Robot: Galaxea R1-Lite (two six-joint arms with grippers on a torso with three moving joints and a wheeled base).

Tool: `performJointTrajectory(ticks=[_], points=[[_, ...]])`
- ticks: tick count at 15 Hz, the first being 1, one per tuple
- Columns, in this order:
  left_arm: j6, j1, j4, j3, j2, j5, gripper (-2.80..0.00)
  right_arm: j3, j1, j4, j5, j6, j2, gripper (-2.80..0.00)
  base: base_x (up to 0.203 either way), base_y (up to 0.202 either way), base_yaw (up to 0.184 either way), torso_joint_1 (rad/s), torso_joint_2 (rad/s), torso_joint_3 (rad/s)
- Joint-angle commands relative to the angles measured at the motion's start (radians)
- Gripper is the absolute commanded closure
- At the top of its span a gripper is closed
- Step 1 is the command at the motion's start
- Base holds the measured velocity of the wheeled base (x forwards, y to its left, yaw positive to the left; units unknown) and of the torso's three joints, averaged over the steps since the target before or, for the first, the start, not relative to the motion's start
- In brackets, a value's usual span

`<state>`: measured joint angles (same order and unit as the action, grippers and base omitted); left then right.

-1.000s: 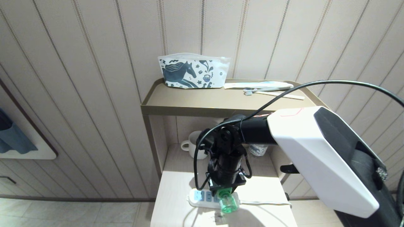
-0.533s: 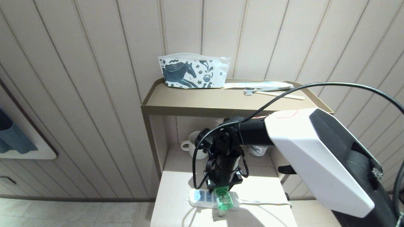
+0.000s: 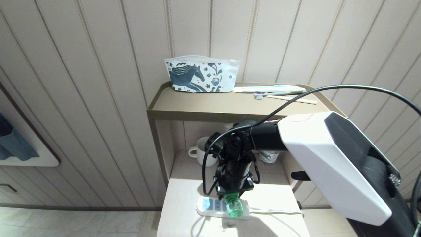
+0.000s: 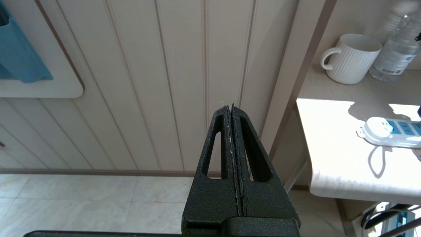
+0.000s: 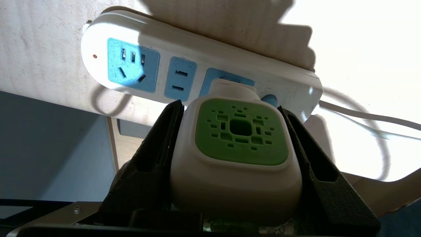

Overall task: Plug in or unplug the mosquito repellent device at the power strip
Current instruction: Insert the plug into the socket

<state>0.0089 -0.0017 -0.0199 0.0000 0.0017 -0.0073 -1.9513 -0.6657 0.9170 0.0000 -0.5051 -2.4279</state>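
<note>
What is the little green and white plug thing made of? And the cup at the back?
The mosquito repellent device looks like smooth matte plastic: a white moulded body with rounded corners and a green top with cut-out vents. Its green bottle looks like see-through plastic. The cup is white with ribbed sides, probably glazed ceramic, though the look leaves that open.

The white, green-topped mosquito repellent device (image 5: 235, 154) sat between the right end effector's (image 5: 230, 131) fingers, against the white power strip's (image 5: 148, 70) blue sockets.
</note>
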Motion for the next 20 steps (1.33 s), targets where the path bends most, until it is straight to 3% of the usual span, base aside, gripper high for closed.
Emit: performJointTrajectory(ticks=[1, 20], points=[[0.0, 0.0, 0.0, 0.0, 0.0, 0.0, 0.0, 0.0, 0.003, 0.006, 0.0, -0.003, 0.003, 0.0, 0.0, 0.0, 0.0, 0.0, 0.0, 0.0], [0.0, 0.0, -0.001, 0.0, 0.0, 0.0, 0.0, 0.001, -0.003, -0.001, 0.003, -0.004, -0.016, 0.0, 0.0, 0.0, 0.0, 0.0, 0.0, 0.0]])
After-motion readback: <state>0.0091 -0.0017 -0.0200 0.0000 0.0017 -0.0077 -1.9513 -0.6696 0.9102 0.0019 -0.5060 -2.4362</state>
